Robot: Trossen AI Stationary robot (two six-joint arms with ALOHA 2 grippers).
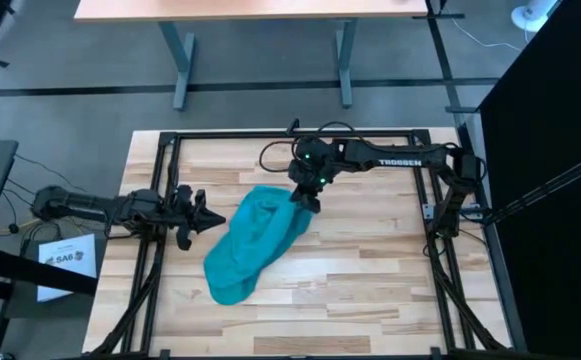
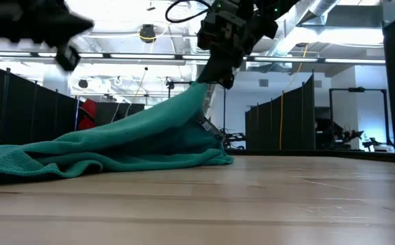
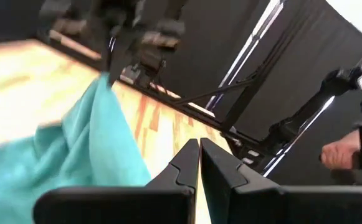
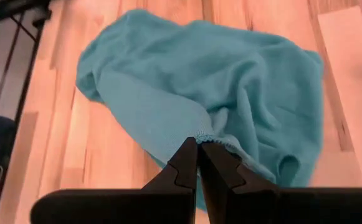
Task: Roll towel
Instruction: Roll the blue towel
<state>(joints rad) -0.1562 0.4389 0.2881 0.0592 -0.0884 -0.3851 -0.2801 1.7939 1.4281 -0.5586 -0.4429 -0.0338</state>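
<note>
Right hand (image 1: 308, 203) pinches the soft, limp towel (image 1: 253, 243) by its hem, lifted; left hand (image 1: 202, 216) closed, empty; better hold two corners

Even, soft overhead light in high view; table (image 1: 370, 260) evenly lit, shadows faint. Low view backlit by bright ceiling (image 2: 136, 47), near table boards blurred. Left wrist view heavily motion-blurred, white glare at upper corner. Right wrist view warm-toned, mildly soft.
</note>
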